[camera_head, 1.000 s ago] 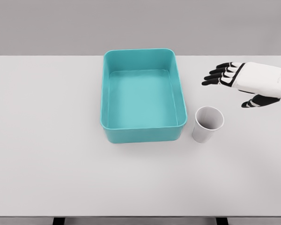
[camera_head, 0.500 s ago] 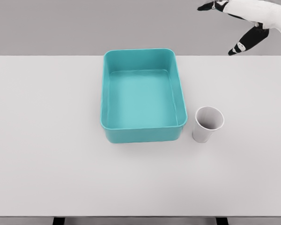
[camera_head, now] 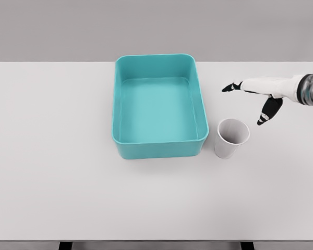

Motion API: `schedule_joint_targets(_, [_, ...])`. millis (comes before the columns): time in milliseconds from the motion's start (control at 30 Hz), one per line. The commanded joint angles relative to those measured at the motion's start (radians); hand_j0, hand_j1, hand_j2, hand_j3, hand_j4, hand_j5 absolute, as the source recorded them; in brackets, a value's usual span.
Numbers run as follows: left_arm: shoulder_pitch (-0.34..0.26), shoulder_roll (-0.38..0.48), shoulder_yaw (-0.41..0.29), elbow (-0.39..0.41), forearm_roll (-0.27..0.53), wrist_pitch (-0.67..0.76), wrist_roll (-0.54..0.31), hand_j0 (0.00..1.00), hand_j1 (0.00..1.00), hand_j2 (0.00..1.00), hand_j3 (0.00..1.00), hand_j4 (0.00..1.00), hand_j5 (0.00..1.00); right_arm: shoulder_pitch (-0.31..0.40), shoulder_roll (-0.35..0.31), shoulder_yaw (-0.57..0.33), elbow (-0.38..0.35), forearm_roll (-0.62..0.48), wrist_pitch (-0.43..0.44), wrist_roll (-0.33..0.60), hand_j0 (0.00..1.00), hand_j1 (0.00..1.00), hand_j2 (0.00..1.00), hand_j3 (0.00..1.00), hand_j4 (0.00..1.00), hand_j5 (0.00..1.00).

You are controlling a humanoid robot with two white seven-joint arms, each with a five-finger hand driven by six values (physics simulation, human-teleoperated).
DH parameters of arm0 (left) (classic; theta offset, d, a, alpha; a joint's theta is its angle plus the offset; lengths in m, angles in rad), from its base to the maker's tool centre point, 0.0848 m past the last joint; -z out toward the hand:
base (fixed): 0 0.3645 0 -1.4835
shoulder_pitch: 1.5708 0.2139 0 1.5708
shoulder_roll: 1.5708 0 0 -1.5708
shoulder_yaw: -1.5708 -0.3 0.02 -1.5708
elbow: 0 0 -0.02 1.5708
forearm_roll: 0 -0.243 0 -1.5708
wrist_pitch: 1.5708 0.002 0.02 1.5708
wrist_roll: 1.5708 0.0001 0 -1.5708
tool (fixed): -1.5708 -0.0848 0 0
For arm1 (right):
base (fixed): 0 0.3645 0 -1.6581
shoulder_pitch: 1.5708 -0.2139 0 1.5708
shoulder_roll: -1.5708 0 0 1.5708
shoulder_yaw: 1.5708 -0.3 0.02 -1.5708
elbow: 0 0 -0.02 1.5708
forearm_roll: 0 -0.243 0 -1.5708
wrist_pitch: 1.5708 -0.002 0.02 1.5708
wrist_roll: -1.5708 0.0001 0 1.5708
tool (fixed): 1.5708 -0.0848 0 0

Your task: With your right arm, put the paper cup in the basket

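Cup (camera_head: 231,138) is seen upright on the table (camera_head: 52,156), just beside the basket's (camera_head: 159,148) right front corner, mouth open toward the camera. Basket is teal, rectangular and open-topped, set near the table's middle. Right hand (camera_head: 261,88) is held above the table behind and to the right of the cup, apart from it, edge-on to the camera. Its dark fingers (camera_head: 230,87) are stretched toward the basket, the thumb (camera_head: 264,115) is spread downward, and nothing is held.
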Motion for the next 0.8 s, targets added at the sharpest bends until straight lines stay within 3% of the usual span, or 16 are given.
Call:
schedule_joint_targets(0, [0.000,0.000,0.000,0.000,0.000,0.000,0.000,1.00,1.00,1.00,1.00,1.00,1.00,0.000,-0.003,0.021,-0.001,0.001,-0.006,0.000,1.00,1.00,1.00,1.00,1.00,1.00])
schedule_joint_targets(233, [0.000,0.000,0.000,0.000,0.000,0.000,0.000,1.00,1.00,1.00,1.00,1.00,1.00,0.003,-0.004,0.041,-0.001,0.002,-0.021,0.000,1.00,1.00,1.00,1.00,1.00,1.00])
schedule_joint_targets(767, [0.000,0.000,0.000,0.000,0.000,0.000,0.000,1.00,1.00,1.00,1.00,1.00,1.00,0.006,-0.034,0.076,-0.001,0.012,-0.190,0.000,1.00,1.00,1.00,1.00,1.00,1.00])
